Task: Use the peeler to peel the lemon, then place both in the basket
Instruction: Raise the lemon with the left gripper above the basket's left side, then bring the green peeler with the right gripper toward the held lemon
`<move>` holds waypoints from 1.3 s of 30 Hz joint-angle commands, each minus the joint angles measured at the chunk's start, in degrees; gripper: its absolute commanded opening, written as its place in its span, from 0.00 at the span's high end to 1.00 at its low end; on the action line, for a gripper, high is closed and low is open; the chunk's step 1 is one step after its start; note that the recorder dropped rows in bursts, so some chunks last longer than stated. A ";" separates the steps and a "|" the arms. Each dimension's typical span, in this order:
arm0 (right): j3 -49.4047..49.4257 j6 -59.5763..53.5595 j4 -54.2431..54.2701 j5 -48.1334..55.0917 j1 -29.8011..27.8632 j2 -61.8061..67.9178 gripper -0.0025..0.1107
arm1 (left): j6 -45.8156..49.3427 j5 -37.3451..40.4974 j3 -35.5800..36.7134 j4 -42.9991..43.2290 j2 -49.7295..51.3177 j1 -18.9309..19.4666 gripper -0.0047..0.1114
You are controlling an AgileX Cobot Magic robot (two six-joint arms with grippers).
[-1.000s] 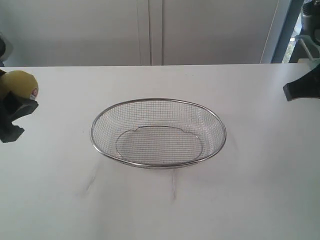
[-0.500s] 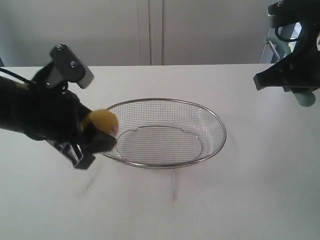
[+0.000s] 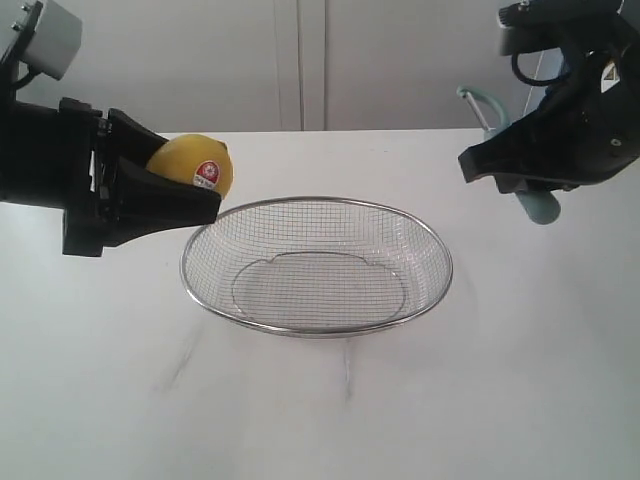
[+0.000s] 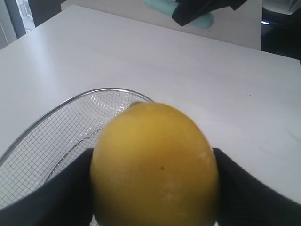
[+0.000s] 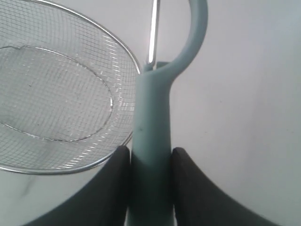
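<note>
Yellow lemon (image 3: 192,166) clamped in left gripper (image 3: 185,185) above the wire basket's (image 3: 315,330) left rim; teal peeler (image 3: 540,205) pinched by its handle in right gripper (image 5: 150,155) across the basket, well apart, head tilted up toward the lemon's side, so the arms likely must converge to peel.

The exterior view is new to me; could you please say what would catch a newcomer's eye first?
The bright yellow lemon, clamped in the left gripper, hangs above the table at the left edge of the basket. That empty wire basket sits mid-table, and the right gripper, raised at the right, holds the teal peeler.
</note>
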 commanded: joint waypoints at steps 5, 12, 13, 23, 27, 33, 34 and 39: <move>1.93 -13.35 15.69 -2.31 -0.24 1.55 0.98 | 3.35 1.24 -0.26 -4.34 -0.21 0.16 0.96; 2.65 -32.58 39.46 3.76 -0.24 2.68 0.98 | 15.21 8.81 -0.26 -10.04 -0.31 0.16 0.96; 3.12 -35.50 42.44 4.38 -0.24 2.68 0.98 | 15.82 9.25 -0.26 -10.03 -0.31 0.16 0.96; 6.72 -41.89 56.01 5.04 -0.14 2.68 0.98 | 16.61 9.03 -0.26 -12.09 -0.31 0.16 0.96; 8.03 -42.85 59.90 4.13 0.07 2.68 0.98 | 16.71 8.90 -0.26 -12.18 -0.31 0.16 0.96; 12.58 -42.71 65.46 -4.98 4.64 2.68 0.98 | 16.70 8.10 -0.26 -13.03 -0.31 0.16 0.96; 13.03 -42.42 65.52 -6.82 5.86 2.68 0.98 | 16.70 8.10 -0.26 -13.03 -0.31 0.16 0.96; 13.66 -38.51 65.52 -15.57 11.77 2.68 0.98 | 16.70 8.40 -0.26 -11.07 -0.31 0.16 0.96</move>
